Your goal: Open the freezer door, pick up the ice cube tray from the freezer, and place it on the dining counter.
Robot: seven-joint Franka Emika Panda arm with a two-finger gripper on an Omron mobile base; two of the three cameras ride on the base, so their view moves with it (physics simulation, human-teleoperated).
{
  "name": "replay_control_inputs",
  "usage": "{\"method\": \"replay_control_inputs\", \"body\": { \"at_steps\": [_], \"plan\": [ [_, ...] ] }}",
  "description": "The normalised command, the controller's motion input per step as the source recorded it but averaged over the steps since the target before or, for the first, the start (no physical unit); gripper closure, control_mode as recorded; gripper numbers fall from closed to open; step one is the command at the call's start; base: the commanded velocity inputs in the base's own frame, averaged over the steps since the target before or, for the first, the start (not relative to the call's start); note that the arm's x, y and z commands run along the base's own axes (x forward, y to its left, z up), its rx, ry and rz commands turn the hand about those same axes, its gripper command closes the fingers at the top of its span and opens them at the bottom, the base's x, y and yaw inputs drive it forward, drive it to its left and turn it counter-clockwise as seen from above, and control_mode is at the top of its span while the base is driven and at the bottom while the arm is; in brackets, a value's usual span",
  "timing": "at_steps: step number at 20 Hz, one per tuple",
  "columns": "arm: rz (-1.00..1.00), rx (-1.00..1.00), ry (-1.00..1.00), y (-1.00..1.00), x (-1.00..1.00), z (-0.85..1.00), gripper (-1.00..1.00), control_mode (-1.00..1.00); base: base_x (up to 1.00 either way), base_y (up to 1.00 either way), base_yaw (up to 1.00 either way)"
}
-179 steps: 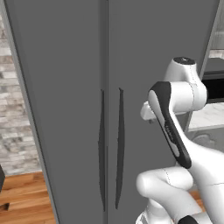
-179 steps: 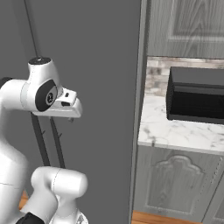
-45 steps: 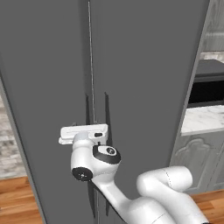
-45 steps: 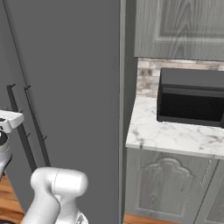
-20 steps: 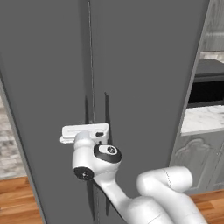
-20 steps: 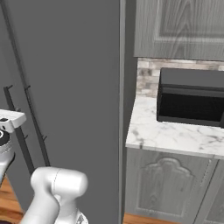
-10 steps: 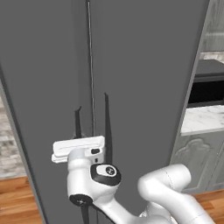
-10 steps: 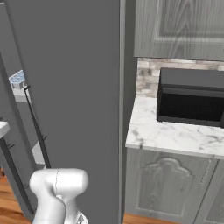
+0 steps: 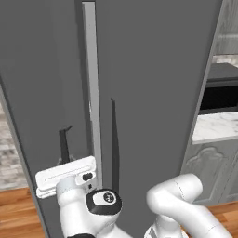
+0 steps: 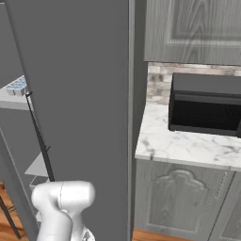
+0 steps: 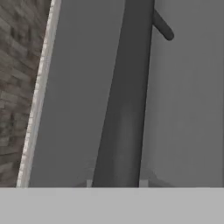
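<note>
The freezer door stands a little ajar, and a pale strip of the freezer interior shows in the gap. My gripper is shut around the door's dark bar handle, which runs up between the finger tips. In the left base view my white hand sits on the upper to middle part of that handle. The ice cube tray, white with pale blue cells, rests on a white shelf inside the freezer.
The twin door stays closed, with its own handle next to the gap. To the right, a black microwave sits on a marble wall counter over grey cabinets. Wooden floor lies below.
The freezer door has swung outward from shut, with my hand moving down and left along with its handle. The gap has widened and the ice cube tray has come into sight.
</note>
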Motion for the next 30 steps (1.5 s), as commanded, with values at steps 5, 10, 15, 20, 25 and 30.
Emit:
{"method": "replay_control_inputs", "body": {
  "at_steps": [5,10,15,20,25,30],
  "plan": [
    [0.22,-0.03,0.00,0.72,-0.24,-0.03,1.00,-1.00,0.00,0.00,0.00],
    [0.19,-0.04,0.00,0.76,-0.11,-0.05,1.00,-1.00,0.00,0.00,0.00],
    [0.16,-0.03,0.00,0.78,0.00,-0.07,1.00,-1.00,0.00,0.00,0.00],
    [0.12,-0.02,0.00,0.61,0.00,-0.03,1.00,-1.00,0.00,0.00,0.00],
    [0.01,0.00,0.00,0.09,0.00,0.00,-1.00,-1.00,0.00,0.00,0.00],
    [0.00,0.00,0.00,0.00,0.00,0.00,-1.00,-1.00,0.00,0.00,0.00]
  ]
}}
